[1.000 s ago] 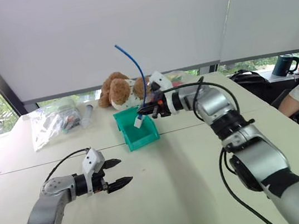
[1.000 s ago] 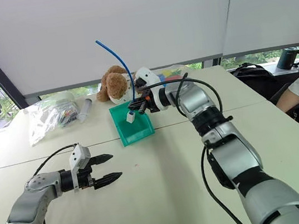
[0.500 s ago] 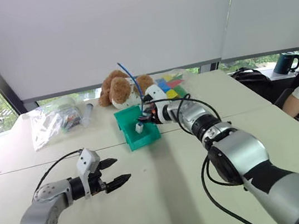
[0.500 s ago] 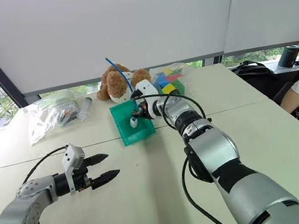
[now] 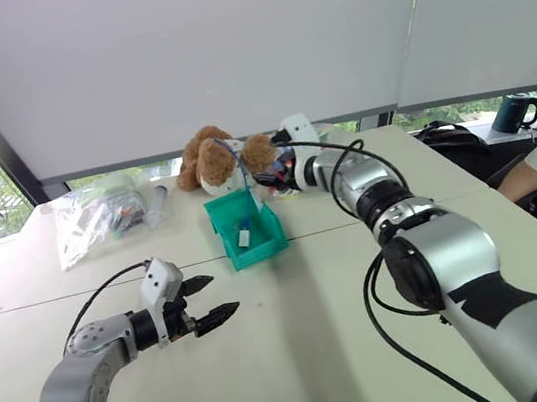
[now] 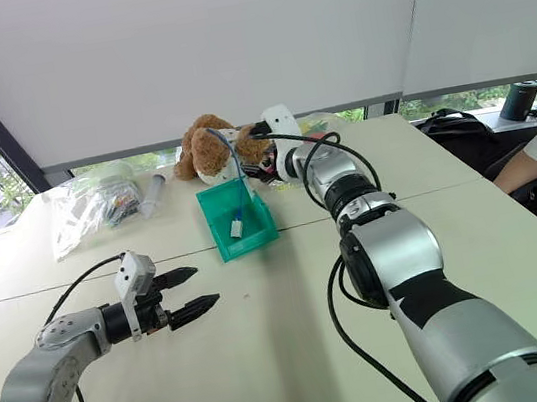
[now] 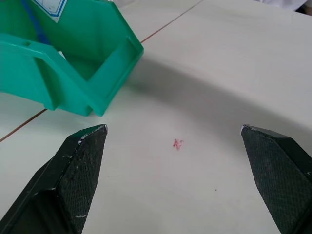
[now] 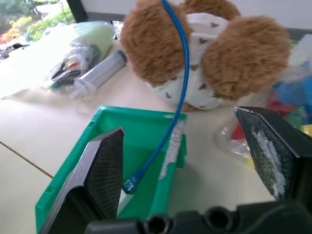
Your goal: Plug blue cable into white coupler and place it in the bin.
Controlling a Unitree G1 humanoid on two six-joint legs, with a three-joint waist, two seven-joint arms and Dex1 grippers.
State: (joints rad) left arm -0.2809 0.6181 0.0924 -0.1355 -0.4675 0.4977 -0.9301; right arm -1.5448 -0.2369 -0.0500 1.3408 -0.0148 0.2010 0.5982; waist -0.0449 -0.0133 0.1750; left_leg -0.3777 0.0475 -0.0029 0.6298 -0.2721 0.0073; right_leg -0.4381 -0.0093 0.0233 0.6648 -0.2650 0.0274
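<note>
Right claw (image 8: 190,161): spread wide, holding nothing.
Left claw (image 7: 178,146): wide apart, idle.
Risk: blue cable (image 8: 170,102) overhanging the bin (image 6: 221,236) rim could lever the white coupler (image 6: 237,229) out.

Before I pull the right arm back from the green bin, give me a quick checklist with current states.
1. Small white plastic coupler inside the teal-green plastic bin: ok.
2. Thin blue cable plugged into the coupler: ok, plug end meets it.
3. Whole cable inside the bin: not ok, it arches over the rear wall toward the brown plush toy.
4. Right claw open, holding nothing: ok.
5. Left claw open, apart from the bin: ok.
</note>
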